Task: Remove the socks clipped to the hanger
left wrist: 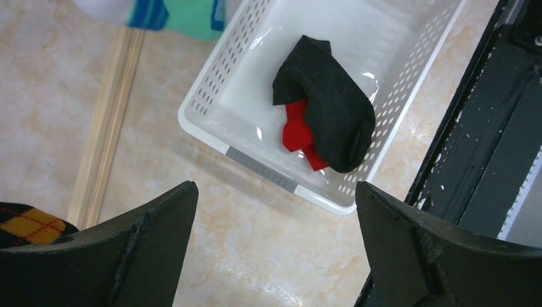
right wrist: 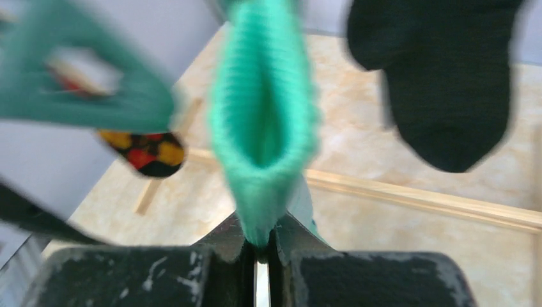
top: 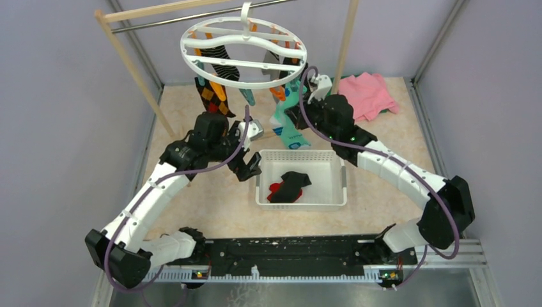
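The right tool (right wrist: 261, 246) is clenched on the teal sock (right wrist: 262, 128), which hangs clipped to the hanger (top: 243, 45) above the desk (top: 211, 204); the left tool (left wrist: 273, 192) hangs released beside the basket (left wrist: 204, 125). The risk: the pinch looks thin — a hard tug may slip off, or set the hanger swinging, even lift it off its bar (top: 166, 22).
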Controlling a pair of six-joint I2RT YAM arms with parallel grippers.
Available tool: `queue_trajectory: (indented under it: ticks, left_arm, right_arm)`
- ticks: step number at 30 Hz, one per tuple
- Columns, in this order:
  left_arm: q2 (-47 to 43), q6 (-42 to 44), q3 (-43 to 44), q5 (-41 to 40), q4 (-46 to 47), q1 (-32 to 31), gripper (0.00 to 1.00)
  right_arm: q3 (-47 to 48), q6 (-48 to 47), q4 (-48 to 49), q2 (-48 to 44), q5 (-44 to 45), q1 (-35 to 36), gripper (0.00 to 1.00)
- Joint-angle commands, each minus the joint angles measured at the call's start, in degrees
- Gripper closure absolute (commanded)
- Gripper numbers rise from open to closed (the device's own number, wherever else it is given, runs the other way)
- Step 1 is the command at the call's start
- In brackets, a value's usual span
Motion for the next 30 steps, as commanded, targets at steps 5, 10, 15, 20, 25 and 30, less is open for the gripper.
queue_trajectory:
  ticks: [5,10,15,20,25,30]
  left_arm:
    - [-4.07,-4.70,3.87,1.72,4.14,0.67,0.01]
    - [-5.98,-5.02,2.49,-3.53,6.88,0.66,0.01]
    - [-7.48,-4.34,1.98,-6.73,9.02,0.79,0.01]
    - [-8.00,-3.11,1.05,-7.13,9.81,0.74,0.01]
    - [-6.94,-2.09,0.66,-4.12,10.70,0.79,0.01]
    - [-4.51,-0.84,1.65,-1.80,10.54,0.76,0.18]
  right_arm:
    - [4.88,2.73,-6.16,-6.70,3.51,13.69,1.00]
    - [6.02,7.46,-4.93,-6.40,0.11,17.36,1.00]
    - [7.76,11.50,-4.27,-5.29,-4.33,18.17,1.00]
    - [8.10,14.13,-2.87,-5.44,-8.74,18.18,1.00]
    - [7.18,15.42,-2.51,-5.88,-11.45,18.16,1.00]
    - [6.39,15.92,-2.97,-6.46,-12.16,18.17,1.00]
